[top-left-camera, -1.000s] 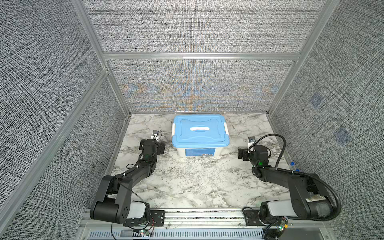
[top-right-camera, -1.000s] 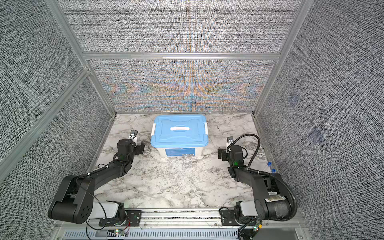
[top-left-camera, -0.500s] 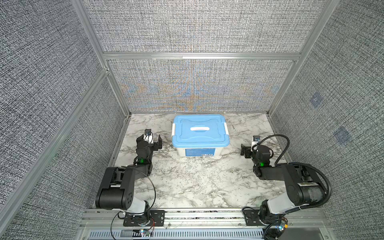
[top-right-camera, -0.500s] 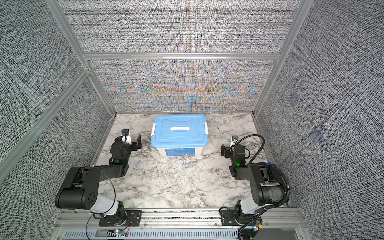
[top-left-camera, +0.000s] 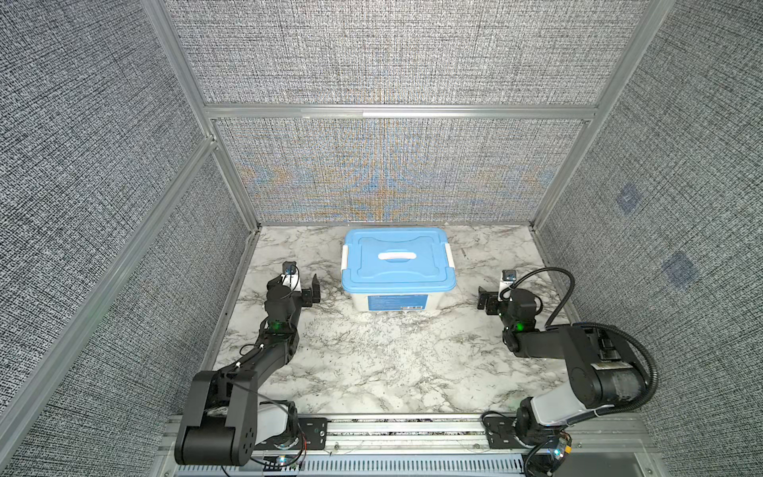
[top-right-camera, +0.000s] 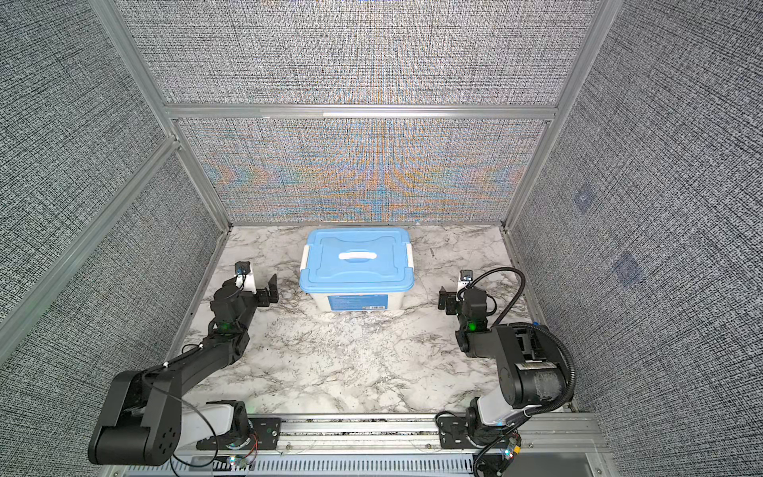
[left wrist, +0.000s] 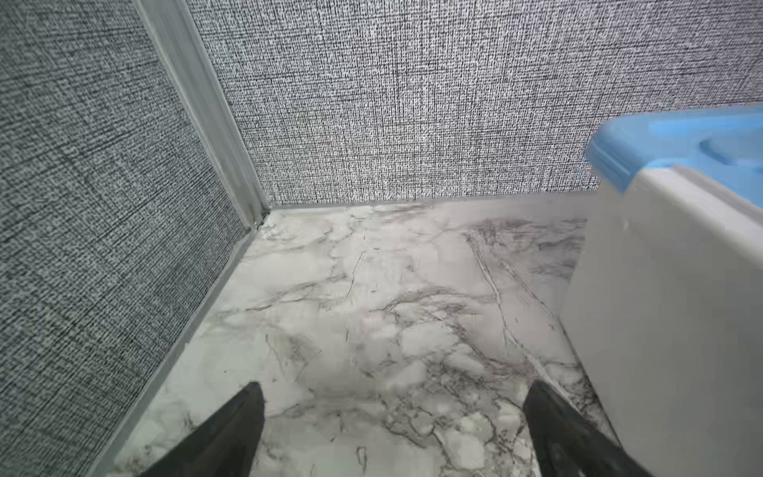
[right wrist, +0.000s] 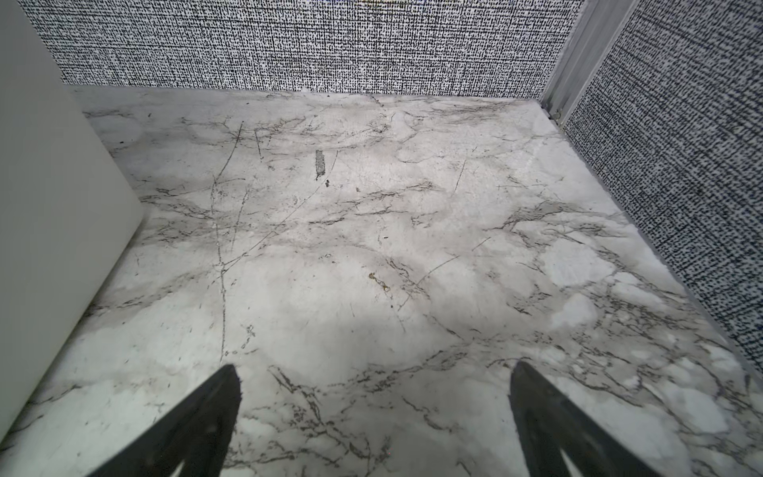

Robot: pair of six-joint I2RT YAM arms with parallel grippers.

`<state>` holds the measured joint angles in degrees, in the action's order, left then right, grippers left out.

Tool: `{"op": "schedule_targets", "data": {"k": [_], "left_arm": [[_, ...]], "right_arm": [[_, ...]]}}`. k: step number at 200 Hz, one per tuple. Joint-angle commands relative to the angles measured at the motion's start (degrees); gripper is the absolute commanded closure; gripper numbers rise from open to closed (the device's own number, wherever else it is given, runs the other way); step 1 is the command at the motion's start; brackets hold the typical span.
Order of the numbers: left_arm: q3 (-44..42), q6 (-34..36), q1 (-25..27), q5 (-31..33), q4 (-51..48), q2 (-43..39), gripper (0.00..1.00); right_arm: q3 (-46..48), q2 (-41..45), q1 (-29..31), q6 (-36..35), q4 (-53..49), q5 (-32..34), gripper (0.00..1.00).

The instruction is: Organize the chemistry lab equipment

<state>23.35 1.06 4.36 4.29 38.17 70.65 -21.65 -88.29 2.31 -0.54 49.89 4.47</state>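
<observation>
The left end effector [top-left-camera: 301, 285] and right end effector [top-left-camera: 495, 295] are released and empty, flanking the tub [top-left-camera: 396, 299] at frame centre. Its lid [top-left-camera: 396, 268] is shut. No chemistry lab equipment is visible; it is presumably inside. Expect light, slick, fragile pieces: grip mid-length, gently.

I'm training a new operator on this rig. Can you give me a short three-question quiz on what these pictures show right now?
1. True or false: the blue lid sits closed on the white tub.
2. Pick one. The left gripper is: A) open and empty; B) shut on a glass tube; C) clamped on the lid's handle.
3. Fill the gap: in both top views the white tub stands ___ the left gripper and the right gripper.

Key: 1 true. 2 A. 3 between.
</observation>
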Motion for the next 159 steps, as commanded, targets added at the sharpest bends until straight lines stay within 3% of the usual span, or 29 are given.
{"op": "schedule_targets", "data": {"k": [1,21,40,56,78,96,119,137,159], "left_arm": [[0.8,-0.7,-0.1,4.0,-5.5,-1.0,0.01],[-1.1,2.6,-0.1,2.0,3.4,1.3,0.01],[-2.1,-2.9,-1.1,2.8,11.4,2.9,0.01],[0.3,-2.3,-1.4,0.9,8.5,4.6,0.01],[1.7,0.8,-1.4,-2.5,-1.4,1.3,0.01],[-0.5,1.5,-1.4,-2.9,-4.0,-1.6,0.01],[-4.5,-2.7,-1.4,2.8,-0.6,-2.1,0.01],[-6.3,0.3,-1.4,1.2,9.5,2.8,0.01],[-6.2,-1.6,-1.4,3.8,14.7,9.5,0.01]], "right_arm": [[-0.1,-0.1,0.1,0.2,1.3,0.7,0.01],[-0.1,-0.1,0.1,0.2,1.3,0.7,0.01],[0.0,-0.1,0.1,0.2,1.3,0.7,0.01],[0.0,0.0,0.1,0.2,1.3,0.7,0.01],[-0.1,-0.1,0.2,0.2,1.4,0.7,0.01],[-0.1,-0.1,0.1,0.2,1.3,0.7,0.01],[-0.1,-0.1,0.1,0.2,1.2,0.7,0.01],[-0.1,-0.1,0.1,0.2,1.2,0.7,0.01],[-0.1,-0.1,0.1,0.2,1.2,0.7,0.01]]}}
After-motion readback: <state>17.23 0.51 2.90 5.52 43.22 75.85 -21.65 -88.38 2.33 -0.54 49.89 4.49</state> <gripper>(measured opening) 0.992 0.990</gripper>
